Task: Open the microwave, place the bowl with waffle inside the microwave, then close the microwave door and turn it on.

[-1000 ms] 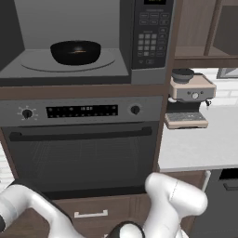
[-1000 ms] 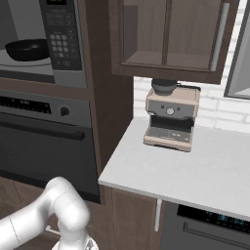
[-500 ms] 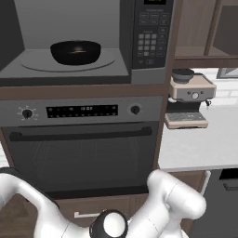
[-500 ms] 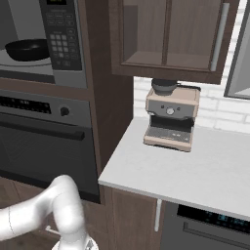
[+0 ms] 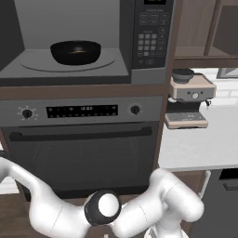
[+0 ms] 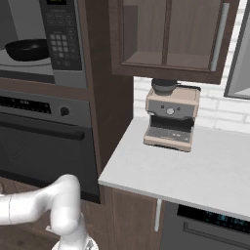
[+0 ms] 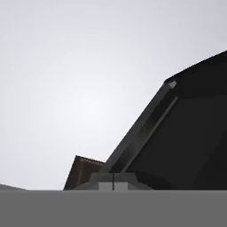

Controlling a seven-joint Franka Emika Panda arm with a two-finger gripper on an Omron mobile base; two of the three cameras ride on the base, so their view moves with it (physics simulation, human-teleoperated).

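Left base view: microwave point(image 5: 88, 42) cavity stands open, and the bowl with waffle point(image 5: 75, 52) sits on the round turntable point(image 5: 32, 61), centred, clear of the side walls. Judged: opening and placing are done; closing the door and starting remain. Keypad point(image 5: 152, 35) lies at 3 o'clock from the bowl, unobstructed. The arm point(image 5: 116, 214) is folded low at 6 o'clock, below the oven point(image 5: 83, 139), well apart from the cavity. Right base view: bowl seen at 10 o'clock; coffee machine point(image 6: 171, 114) on the counter point(image 6: 205, 166) at 2 o'clock from the arm, with a tall cabinet edge between it and the oven. Open room lies in front of the oven. Hand view: a dark slanted panel with a lighter rim, likely the microwave door point(image 7: 186, 133), at 4 o'clock, against a blank pale background. Gripper state: cannot tell; fingertips not made out.
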